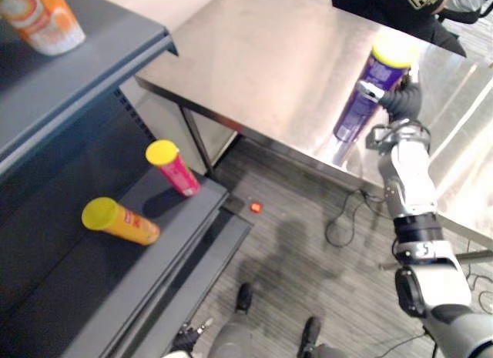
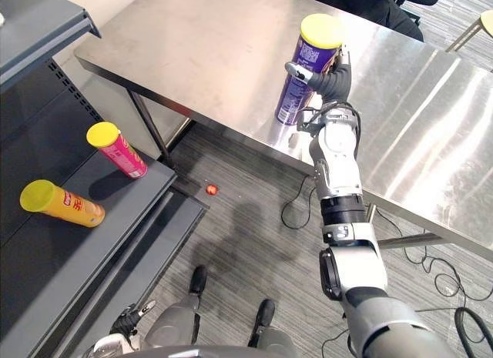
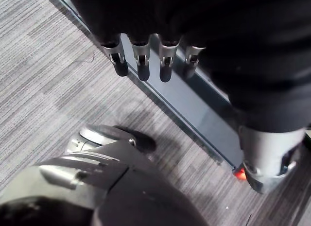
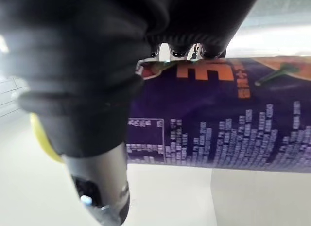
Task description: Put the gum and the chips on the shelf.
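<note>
- The right hand [image 2: 331, 81] reaches out over the steel worktop [image 2: 192, 42], fingers and thumb still open round the purple chips can [image 2: 304, 73].
- The can is upright with its yellow lid on top, near the worktop's near edge. I cannot tell whether its base rests on the steel.
- The left hand [image 3: 146, 56] hangs low over the grey carpet beside the shelf's foot, fingers straight and loose, holding nothing.
- On the dark shelf [image 2: 115, 212] at the left are a pink can [image 2: 117, 150] and, nearer, an orange can [image 2: 62, 204], both yellow-lidded and apart from each other.
- An orange cup [image 1: 42, 18] sits on the board above.
- A small red thing [image 2: 211, 190] lies on the floor between the shelf and the worktop.
- A person in dark clothing [image 1: 385, 8] is at the worktop's far side.
</note>
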### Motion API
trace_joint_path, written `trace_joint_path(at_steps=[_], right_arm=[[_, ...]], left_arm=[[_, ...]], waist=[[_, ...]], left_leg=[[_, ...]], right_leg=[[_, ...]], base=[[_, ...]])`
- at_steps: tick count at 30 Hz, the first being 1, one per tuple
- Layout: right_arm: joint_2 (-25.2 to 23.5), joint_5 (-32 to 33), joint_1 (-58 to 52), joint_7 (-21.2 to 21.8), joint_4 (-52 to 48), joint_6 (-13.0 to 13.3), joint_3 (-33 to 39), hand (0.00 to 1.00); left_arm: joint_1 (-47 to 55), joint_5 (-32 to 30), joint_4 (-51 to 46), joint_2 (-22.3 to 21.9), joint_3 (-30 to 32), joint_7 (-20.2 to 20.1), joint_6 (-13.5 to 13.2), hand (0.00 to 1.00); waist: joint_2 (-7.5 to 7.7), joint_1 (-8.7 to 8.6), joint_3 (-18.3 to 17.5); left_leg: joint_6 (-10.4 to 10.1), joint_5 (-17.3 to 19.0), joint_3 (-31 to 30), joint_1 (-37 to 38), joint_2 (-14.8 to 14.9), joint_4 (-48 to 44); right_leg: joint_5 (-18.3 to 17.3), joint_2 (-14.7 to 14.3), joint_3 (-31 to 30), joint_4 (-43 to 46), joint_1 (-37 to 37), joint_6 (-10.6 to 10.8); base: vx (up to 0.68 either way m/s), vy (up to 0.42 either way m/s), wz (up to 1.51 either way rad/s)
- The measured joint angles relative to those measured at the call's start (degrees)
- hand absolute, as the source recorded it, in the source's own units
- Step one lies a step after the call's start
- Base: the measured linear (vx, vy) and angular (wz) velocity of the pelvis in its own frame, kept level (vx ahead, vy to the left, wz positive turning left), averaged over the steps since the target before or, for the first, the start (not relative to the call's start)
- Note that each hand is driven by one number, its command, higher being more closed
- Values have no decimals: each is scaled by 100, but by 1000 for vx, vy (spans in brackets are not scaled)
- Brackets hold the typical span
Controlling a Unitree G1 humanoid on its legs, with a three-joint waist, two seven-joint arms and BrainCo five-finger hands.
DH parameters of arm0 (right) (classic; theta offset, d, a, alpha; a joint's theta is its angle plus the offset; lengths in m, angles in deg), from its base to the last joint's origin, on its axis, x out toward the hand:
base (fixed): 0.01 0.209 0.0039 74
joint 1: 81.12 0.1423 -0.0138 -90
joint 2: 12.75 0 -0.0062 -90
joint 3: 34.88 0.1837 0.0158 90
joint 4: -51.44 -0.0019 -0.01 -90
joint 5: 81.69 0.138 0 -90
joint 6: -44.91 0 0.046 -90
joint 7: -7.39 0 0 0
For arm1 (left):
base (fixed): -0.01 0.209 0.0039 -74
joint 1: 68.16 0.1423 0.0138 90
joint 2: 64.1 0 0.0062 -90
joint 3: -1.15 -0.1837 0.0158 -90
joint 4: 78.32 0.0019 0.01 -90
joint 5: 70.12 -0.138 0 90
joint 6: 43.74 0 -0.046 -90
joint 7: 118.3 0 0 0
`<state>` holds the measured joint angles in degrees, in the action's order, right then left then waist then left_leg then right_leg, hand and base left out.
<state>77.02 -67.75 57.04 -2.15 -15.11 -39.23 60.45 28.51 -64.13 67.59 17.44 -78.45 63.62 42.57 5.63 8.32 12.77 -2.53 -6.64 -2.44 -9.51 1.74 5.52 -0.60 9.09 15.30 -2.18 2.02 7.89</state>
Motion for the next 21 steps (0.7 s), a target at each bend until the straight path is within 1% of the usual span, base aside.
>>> trace_joint_path(at_steps=[10,18,21], right_arm=[[0,-14,155,-34,222,-23,4,100],[-1,-17,138,-33,217,-22,21,100],[-4,-27,-3,-26,72,-22,41,100]], left_arm=[[-12,38,-2,-5,-8,10,-1,0],[-27,34,-3,0,-50,12,3,0],[-29,32,-3,-1,-50,14,7,0]], waist=[[15,16,8],[14,19,9],[14,18,9]], left_leg=[[-5,-13,-46,-91,-2,-1],[-10,-31,-123,-115,-6,-1],[-10,-31,-133,-90,-8,-2]], right_leg=[[0,-5,42,1,70,0],[-2,-12,100,2,57,-3],[-3,-11,107,2,27,-3]], base=[[4,1,1],[-3,4,3],[0,0,0]])
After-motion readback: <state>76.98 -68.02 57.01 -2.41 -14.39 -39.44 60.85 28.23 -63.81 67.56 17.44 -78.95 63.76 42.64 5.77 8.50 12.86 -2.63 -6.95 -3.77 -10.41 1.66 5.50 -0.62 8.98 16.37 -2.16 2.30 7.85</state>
